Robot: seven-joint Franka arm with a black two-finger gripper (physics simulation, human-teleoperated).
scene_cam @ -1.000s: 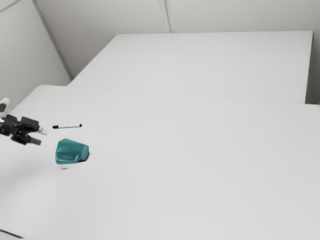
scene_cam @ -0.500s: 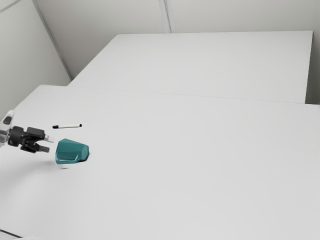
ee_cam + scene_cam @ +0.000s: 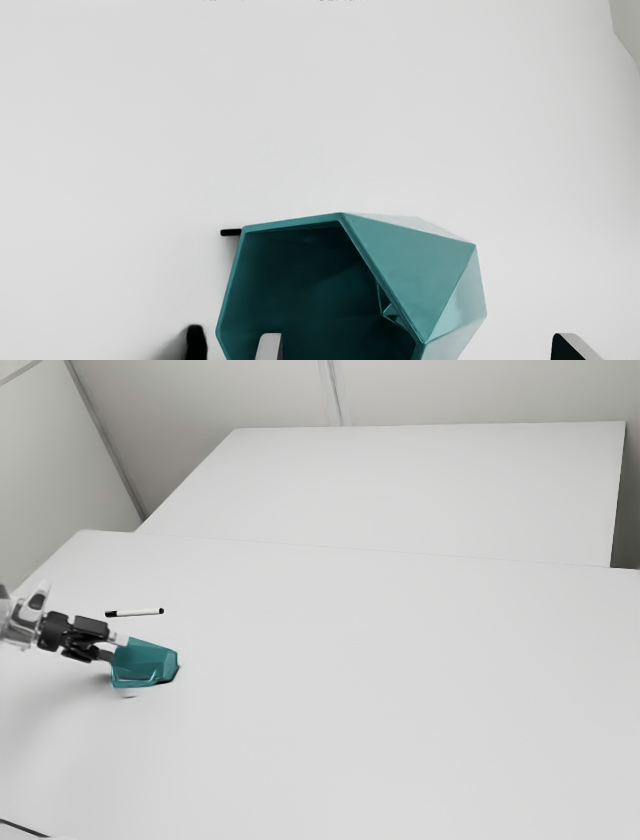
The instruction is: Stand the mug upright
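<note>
Exterior view: mug (image 3: 146, 663) lying on its side on the worktop (image 3: 380, 690), mouth toward the pincer (image 3: 113, 648). Pincer released; in the wrist view, jaws stand wide, one overlapping the mouth. Judged step: lining up a wall grip. Next: advance, close, tip mouth upward.

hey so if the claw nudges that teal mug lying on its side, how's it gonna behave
The mug would probably rock from facet to facet rather than roll smoothly, since its sides are flat and angular. It looks stiff, with crisp, straight rim edges. It may be light for its size, as the open mouth shows a hollow inside.
</note>
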